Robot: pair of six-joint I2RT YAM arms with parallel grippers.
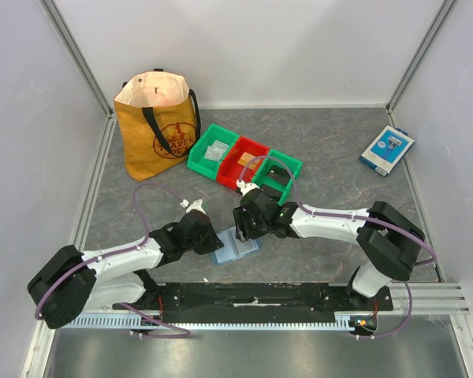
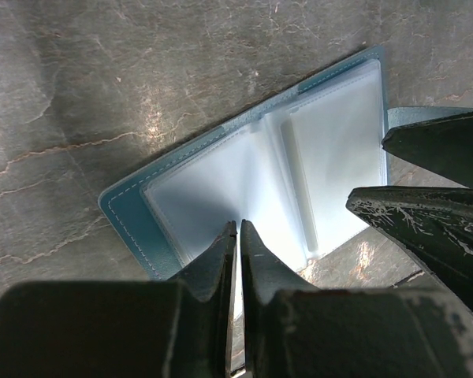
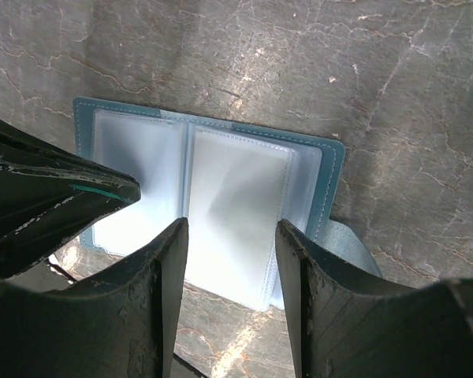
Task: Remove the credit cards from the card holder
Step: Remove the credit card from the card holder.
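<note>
Card holder (image 3: 236, 189) beneath half-open right gripper (image 3: 230, 236); closed left gripper (image 2: 238, 230) apparently touches it

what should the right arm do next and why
Probably lower the right fingers to pinch a sleeve's edge: they hang open just over the open card holder, while the shut left fingers seem to pin its other page.

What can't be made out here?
Wrist views: glare whitens the clear sleeves of the open dusty-blue bifold card holder; any cards inside unreadable.
Top view: right gripper covers part of it; contents of the red plastic bin too small.
Left wrist: shut left gripper hides what its tips touch.
</note>
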